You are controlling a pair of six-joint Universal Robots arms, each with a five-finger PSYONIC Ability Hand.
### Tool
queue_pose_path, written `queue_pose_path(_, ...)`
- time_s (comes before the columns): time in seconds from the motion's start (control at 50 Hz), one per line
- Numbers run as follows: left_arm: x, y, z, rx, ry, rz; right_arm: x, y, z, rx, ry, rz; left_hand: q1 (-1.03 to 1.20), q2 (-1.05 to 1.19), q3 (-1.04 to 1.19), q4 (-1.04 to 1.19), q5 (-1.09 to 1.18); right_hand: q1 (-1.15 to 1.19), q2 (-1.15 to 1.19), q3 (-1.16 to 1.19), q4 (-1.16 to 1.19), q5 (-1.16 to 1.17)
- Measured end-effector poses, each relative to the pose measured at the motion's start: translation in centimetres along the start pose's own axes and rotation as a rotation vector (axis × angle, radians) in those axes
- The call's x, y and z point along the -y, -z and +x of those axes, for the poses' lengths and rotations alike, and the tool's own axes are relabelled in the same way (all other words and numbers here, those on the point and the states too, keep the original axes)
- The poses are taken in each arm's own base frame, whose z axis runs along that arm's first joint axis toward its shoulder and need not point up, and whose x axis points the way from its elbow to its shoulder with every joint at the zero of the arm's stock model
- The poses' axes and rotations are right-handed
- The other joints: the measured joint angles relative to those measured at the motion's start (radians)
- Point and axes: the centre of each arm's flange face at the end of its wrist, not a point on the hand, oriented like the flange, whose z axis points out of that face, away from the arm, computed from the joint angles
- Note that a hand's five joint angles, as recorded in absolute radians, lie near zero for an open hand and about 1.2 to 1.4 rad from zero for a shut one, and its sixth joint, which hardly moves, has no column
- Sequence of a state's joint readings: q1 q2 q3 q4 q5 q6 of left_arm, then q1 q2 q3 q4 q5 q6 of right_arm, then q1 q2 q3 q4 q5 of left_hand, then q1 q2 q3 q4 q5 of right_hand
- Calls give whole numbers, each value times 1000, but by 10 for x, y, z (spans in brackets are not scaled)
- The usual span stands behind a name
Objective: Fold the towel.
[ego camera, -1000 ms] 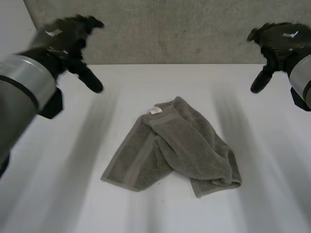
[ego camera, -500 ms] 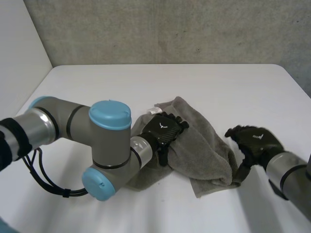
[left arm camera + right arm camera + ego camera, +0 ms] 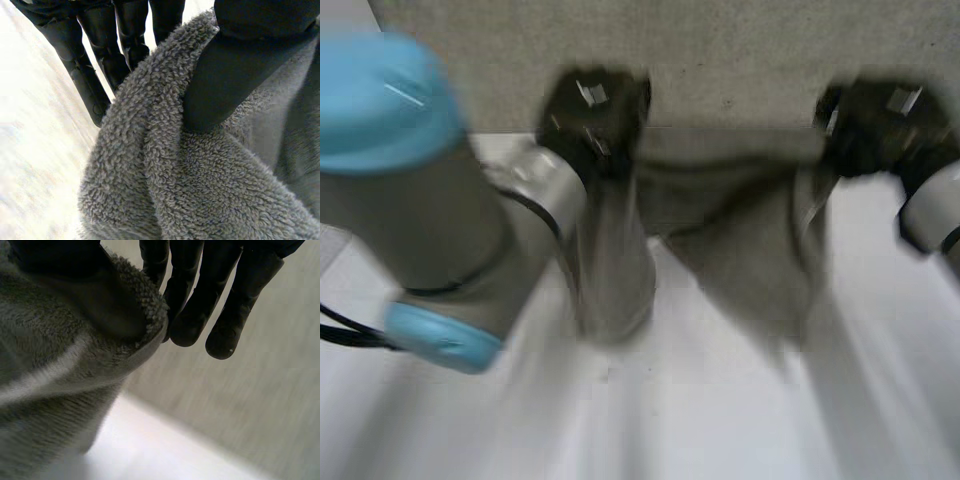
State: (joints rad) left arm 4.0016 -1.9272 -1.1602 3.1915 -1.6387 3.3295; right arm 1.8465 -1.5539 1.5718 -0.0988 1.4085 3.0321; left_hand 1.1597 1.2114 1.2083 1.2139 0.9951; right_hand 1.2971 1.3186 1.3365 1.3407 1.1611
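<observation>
The grey terry towel (image 3: 740,220) hangs in the air above the white table (image 3: 720,420), stretched between my two raised hands. My left hand (image 3: 592,110) holds its upper edge at one end, and a long fold drops below that hand. In the left wrist view the thumb (image 3: 240,75) presses the towel (image 3: 190,190) against the fingers (image 3: 95,65) behind it. My right hand (image 3: 880,125) grips the other end of the upper edge. In the right wrist view the towel's hem (image 3: 65,365) is pinched under the thumb, with the fingers (image 3: 195,300) curled just beyond it.
A grey wall (image 3: 740,60) rises behind the table's far edge. My left arm (image 3: 410,200), with its light-blue caps, stands large over the table's left side.
Both hands have closed on the towel and lifted it off the table, up and toward the far side. It was lying crumpled; it now hangs spread between them.
</observation>
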Motion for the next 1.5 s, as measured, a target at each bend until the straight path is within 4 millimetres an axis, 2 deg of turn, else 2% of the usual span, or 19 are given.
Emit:
queue_pose_path(0.02, 23, 10, -6, 12, 31, 42, 28, 5, 2, -1, 12, 70, 0, 1, 1, 2, 0, 0, 0, 0, 0, 3)
queue_pose_path(0.04, 35, 17, -9, 16, 49, 63, 39, 8, 2, 0, 17, 94, 0, 1, 2, 2, 0, 0, 0, 0, 0, 5)
queue_pose_path(0.06, 55, 29, -13, 21, 80, 96, 64, 17, 3, 5, 29, 145, 0, 2, 3, 2, 0, 1, 0, 0, 0, 10)
queue_pose_path(0.16, 102, 73, -26, 23, 168, 162, 124, 48, -1, 55, 58, 232, 4, 2, 4, 3, 0, 8, 0, 0, 0, 12)
queue_pose_path(0.26, 118, 105, -31, 17, 211, 168, 153, 66, -6, 110, 84, 238, 5, 2, 4, 3, 0, 8, 4, 0, 0, 12)
queue_pose_path(0.36, 113, 115, -33, 19, 215, 140, 155, 63, -8, 131, 114, 197, 5, 3, 5, 3, 0, 13, 4, 0, 0, 12)
queue_pose_path(0.44, 98, 110, -37, 39, 204, 91, 129, 37, -7, 148, 139, 87, 5, 3, 5, 3, 0, 29, 4, 0, 0, 13)
queue_pose_path(0.54, 60, 80, -45, 81, 188, 1, 70, -9, -11, 190, 168, -89, 5, 3, 6, 3, 0, 36, 4, 0, 0, 16)
queue_pose_path(0.62, 11, 35, -51, 108, 175, -81, 14, -48, -23, 233, 214, -216, 5, 3, 6, 3, 0, 36, 4, 0, 0, 16)
queue_pose_path(0.74, -63, -32, -50, 105, 141, -146, -52, -107, -42, 219, 329, -249, 6, 3, 6, 3, 0, 36, 4, 0, 0, 19)
queue_pose_path(0.8, -92, -57, -48, 99, 115, -156, -71, -133, -47, 182, 366, -190, -54, -142, -138, -145, -47, -163, -199, -201, -204, -174)
queue_pose_path(0.84, -110, -72, -46, 97, 94, -157, -80, -148, -48, 150, 384, -135, -333, -407, -400, -408, -312, -471, -509, -505, -508, -511)
queue_pose_path(0.88, -127, -86, -45, 99, 65, -156, -86, -163, -48, 106, 398, -66, -743, -806, -775, -785, -726, -866, -910, -883, -880, -911)
queue_pose_path(0.92, -135, -93, -46, 105, 44, -155, -87, -170, -46, 74, 403, -32, -877, -923, -920, -924, -875, -1016, -1049, -1060, -1051, -1081)
queue_pose_path(1.0, -143, -98, -52, 132, 6, -163, -84, -172, -40, 8, 406, -23, -952, -1011, -1007, -1013, -944, -1060, -1072, -1095, -1081, -1101)
queue_pose_path(1.1, -127, -86, -69, 184, -18, -186, -70, -149, -32, -41, 402, -134, -976, -1036, -1034, -1039, -960, -1063, -1072, -1095, -1081, -1101)
queue_pose_path(1.26, -87, -25, -75, 193, -19, -231, -55, -70, -34, 57, 398, -376, -982, -1041, -1039, -1043, -962, -1061, -1072, -1095, -1081, -1100)
queue_pose_path(1.34, -88, 5, -64, 148, -14, -263, -61, -25, -44, 169, 376, -444, -981, -1038, -1036, -1041, -963, -1037, -1069, -1083, -1078, -1083)
queue_pose_path(1.5, -115, 34, -34, 5, -2, -314, -90, 49, -72, 370, 325, -491, -978, -1028, -1025, -1032, -963, -1007, -1041, -1049, -1064, -1032)
